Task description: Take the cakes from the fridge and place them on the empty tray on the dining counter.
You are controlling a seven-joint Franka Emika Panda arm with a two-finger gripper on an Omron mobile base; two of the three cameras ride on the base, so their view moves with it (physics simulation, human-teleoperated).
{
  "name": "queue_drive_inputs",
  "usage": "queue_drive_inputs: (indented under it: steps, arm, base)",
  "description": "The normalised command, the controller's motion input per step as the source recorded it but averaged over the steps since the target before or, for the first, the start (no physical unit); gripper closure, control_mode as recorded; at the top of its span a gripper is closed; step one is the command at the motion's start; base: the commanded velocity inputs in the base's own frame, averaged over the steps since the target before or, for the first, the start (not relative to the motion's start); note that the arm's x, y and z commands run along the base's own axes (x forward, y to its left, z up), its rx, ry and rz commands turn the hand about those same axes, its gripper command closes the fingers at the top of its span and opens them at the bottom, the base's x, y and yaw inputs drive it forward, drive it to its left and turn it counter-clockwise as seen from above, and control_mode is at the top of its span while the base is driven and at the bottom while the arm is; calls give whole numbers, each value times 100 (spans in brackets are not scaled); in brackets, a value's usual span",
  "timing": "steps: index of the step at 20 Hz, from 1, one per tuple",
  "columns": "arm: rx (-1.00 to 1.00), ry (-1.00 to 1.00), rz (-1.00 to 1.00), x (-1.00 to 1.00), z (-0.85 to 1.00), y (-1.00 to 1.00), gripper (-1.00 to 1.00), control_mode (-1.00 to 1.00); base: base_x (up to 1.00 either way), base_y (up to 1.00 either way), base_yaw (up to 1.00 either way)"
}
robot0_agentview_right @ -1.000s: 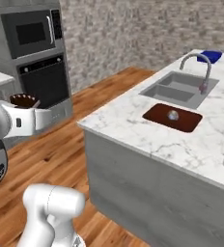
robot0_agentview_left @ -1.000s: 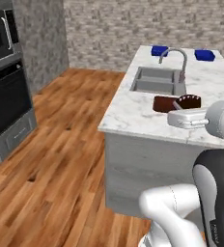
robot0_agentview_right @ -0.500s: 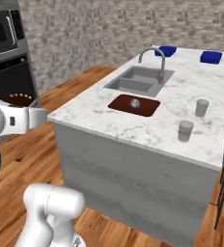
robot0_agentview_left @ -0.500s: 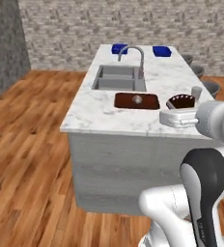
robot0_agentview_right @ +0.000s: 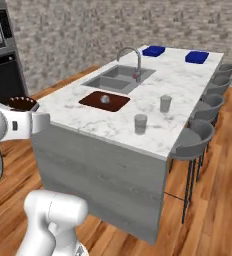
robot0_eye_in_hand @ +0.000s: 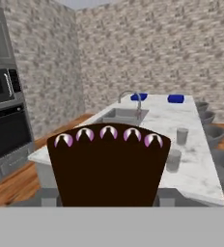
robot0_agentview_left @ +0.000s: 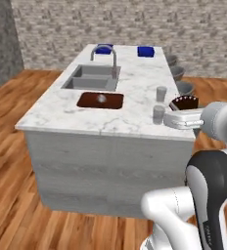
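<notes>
Cake, a dark-brown wedge with pink-purple edge (robot0_eye_in_hand: 109, 166), sits clamped in my pincer (robot0_agentview_left: 184, 111), short of the white marble surface (robot0_agentview_left: 135, 97). I hold it level, steering toward the far royal-blue trays (robot0_agentview_right: 197, 57).

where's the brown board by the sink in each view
Left base view: brown board sits centre-left, just in front of the sink.
Right base view: board left of centre, again nearer than the sink.
Hand view: I cannot make it out.
Shared landmark: the arched tap.
</notes>
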Motion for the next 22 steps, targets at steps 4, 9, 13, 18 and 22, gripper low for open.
queue_drive_inputs:
  steps: [4, 9, 13, 18, 22]
  arm:
    - [0, 0, 0, 0, 0, 0, 100, 100]
    - [0, 0, 0, 0, 0, 0, 100, 100]
    - [0, 0, 0, 0, 0, 0, 100, 100]
    - [0, 0, 0, 0, 0, 0, 100, 100]
    - [0, 0, 0, 0, 0, 0, 100, 100]
  base:
    - [18, -100, 1]
    - [30, -100, 1]
    - [70, -100, 11]
    - [63, -100, 40]
    - [52, -100, 42]
